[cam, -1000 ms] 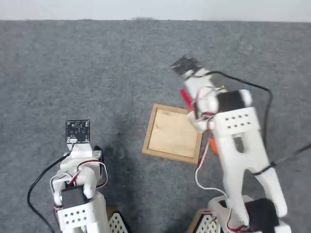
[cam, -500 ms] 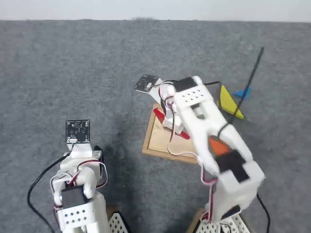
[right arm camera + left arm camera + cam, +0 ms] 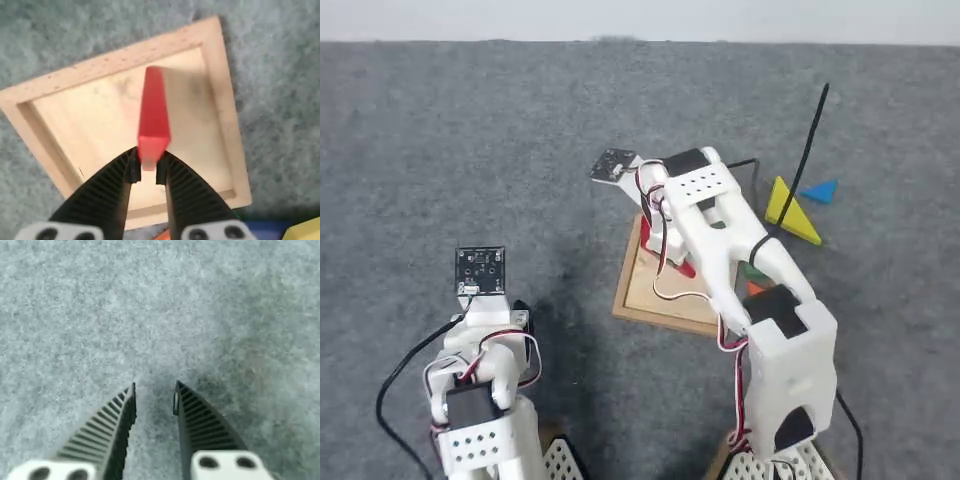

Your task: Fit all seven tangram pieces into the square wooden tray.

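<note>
R gripper pinches red piece, held over tray floor. L gripper spread, empty, over carpet at 8 o'clock of tray. Yellow piece & blue piece lie at 2 o'clock

Grey carpet carries tray, yellow triangle, blue triangle.

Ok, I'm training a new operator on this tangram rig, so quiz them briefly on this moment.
1. True or false: the right gripper holds the red piece over the wooden tray.
2. The left gripper holds: A the tray, B nothing, C a blue piece.
3. Fill in: the yellow triangle lies on the ___, outside the tray.
Key: 1 true; 2 B; 3 carpet.
</note>
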Motion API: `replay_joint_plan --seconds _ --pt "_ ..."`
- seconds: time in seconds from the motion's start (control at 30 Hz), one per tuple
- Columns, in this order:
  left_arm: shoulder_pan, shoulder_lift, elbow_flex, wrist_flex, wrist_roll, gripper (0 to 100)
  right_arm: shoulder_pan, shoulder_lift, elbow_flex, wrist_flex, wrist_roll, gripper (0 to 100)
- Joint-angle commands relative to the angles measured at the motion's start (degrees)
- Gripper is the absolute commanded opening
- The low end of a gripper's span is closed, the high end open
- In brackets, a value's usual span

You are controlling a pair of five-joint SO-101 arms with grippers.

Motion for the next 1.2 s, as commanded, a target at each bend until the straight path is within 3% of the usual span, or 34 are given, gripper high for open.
replay_joint_plan --seconds 0.0,0.17,0.63,0.87,1.17 --pt "-0.18 0.09 -0.48 0.35 -0.62 12 0.22 -1.1 -3.6 1.98 0.88 10.2" --pt "-0.18 0.09 -0.48 0.35 -0.62 12 0.75 -1.1 -5.98 4.0 0.88 20.3" --pt "-0.18 0.09 -0.48 0.35 -0.62 12 1.71 -0.57 -15.65 3.56 -0.26 20.5" --pt "-0.18 0.09 -0.48 0.35 -0.62 12 1.54 -0.48 -13.63 -6.11 -15.82 20.4" --pt "-0.18 0.09 -0.48 0.35 -0.62 12 -0.31 -3.21 0.44 -18.59 -22.07 0.7"
